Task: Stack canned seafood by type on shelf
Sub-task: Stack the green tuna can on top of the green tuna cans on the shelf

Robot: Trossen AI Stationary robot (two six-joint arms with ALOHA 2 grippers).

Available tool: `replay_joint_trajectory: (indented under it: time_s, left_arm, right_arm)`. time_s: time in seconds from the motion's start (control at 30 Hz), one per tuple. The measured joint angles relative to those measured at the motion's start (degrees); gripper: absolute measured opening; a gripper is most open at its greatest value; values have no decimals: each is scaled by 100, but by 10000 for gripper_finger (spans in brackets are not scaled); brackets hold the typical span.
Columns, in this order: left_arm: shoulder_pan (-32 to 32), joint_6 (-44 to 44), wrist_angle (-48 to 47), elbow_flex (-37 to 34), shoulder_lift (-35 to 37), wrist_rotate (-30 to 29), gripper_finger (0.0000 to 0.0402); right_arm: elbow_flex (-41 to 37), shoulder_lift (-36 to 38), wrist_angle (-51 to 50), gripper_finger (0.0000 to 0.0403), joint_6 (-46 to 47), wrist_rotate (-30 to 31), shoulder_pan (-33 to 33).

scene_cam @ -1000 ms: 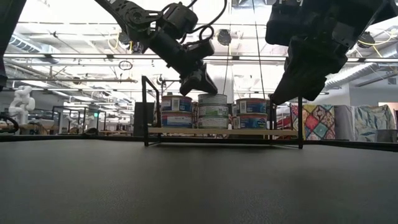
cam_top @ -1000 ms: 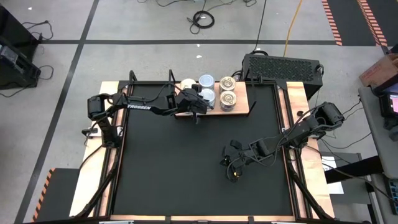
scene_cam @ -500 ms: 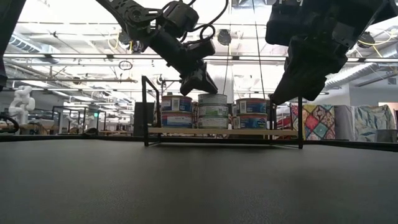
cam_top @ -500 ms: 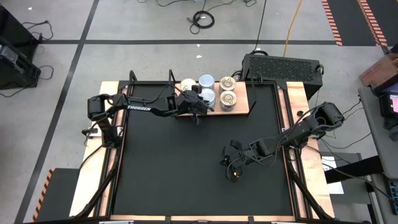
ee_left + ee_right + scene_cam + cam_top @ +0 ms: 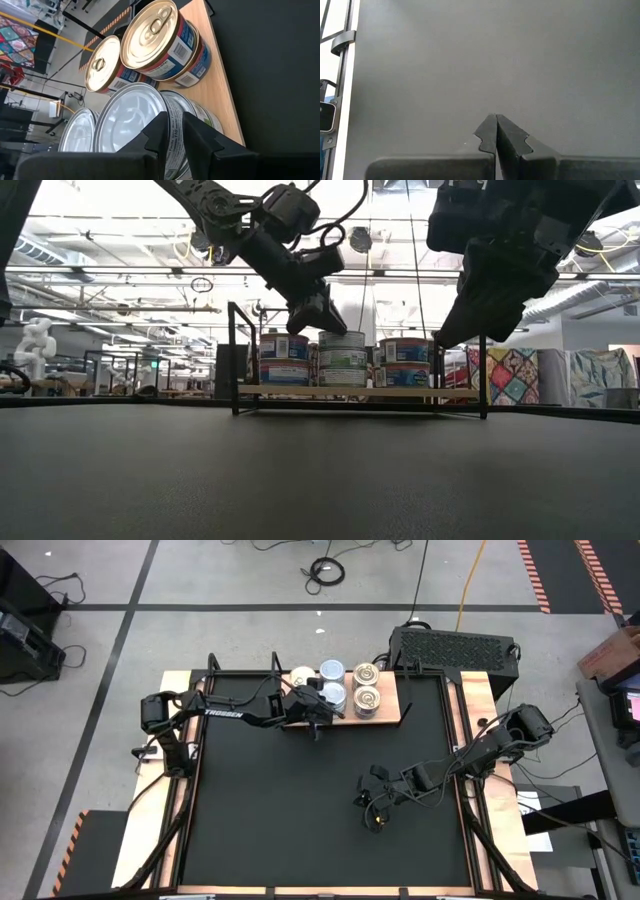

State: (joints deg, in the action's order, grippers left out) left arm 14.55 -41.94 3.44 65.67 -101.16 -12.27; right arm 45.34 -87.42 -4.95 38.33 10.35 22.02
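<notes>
Tabletop: black mat (image 5: 300,800), bare apart from the shelf (image 5: 390,718) at its far edge.
Tins: all on the shelf, stacked two or three high by label; gold-topped pair (image 5: 150,35) toward one end, silver-topped stack (image 5: 131,116) mid-board.
Left claw (image 5: 170,131): stretched out above the silver stack, fingers a narrow slit apart, pinching nothing.
Right claw (image 5: 495,131): pressed together, empty, low over the mat just right of its middle.
Judgement: sorting looks finished.
</notes>
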Motion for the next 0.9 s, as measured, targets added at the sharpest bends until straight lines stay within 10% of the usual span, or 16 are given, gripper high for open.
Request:
replay_joint_trajectory:
  time_s: [0.9]
  left_arm:
    - [-44, 219, -93, 0, 7, 142, 61]
  right_arm:
    - [0, 0, 0, 0, 20, -2, 0]
